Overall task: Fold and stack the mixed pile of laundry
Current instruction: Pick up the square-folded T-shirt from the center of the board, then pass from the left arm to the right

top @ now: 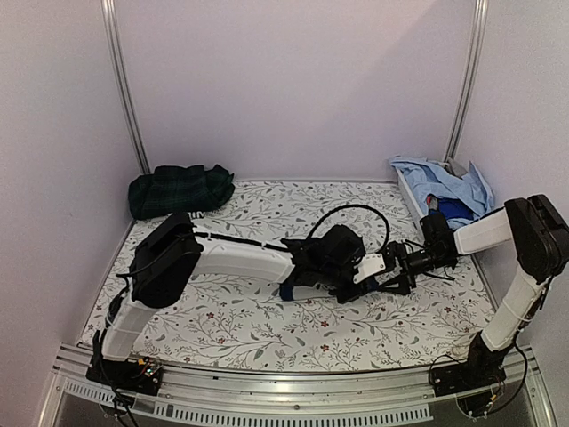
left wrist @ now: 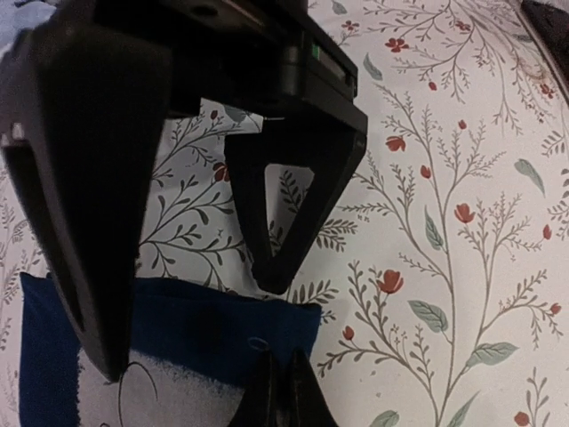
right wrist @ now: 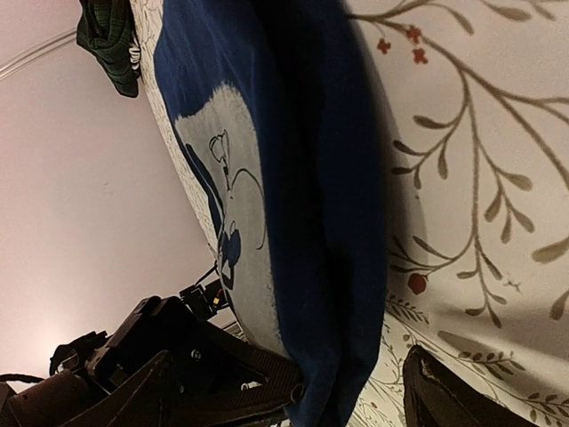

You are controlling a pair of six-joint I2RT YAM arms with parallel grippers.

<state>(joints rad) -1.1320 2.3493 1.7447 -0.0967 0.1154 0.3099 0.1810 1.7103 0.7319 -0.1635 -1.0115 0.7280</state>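
Note:
A folded navy blue T-shirt (top: 289,292) with a white printed patch (left wrist: 178,391) lies on the floral sheet (top: 267,329) at the table's middle, mostly hidden under both arms. My left gripper (left wrist: 284,391) is shut, its fingertips pinching the shirt's near edge beside its right corner. My right gripper (right wrist: 356,382) stands open, and the shirt's folded edge (right wrist: 329,222) runs between its two fingers. In the left wrist view those two black fingers (left wrist: 89,222) hang spread over the shirt's far edge. From above, both grippers meet at the centre (top: 324,285).
A dark green plaid piece (top: 180,189) sits bundled at the back left. Light blue shirts (top: 444,182) and a bit of navy cloth (top: 453,209) are heaped in a white bin (top: 407,197) at the back right. Walls enclose the table on three sides.

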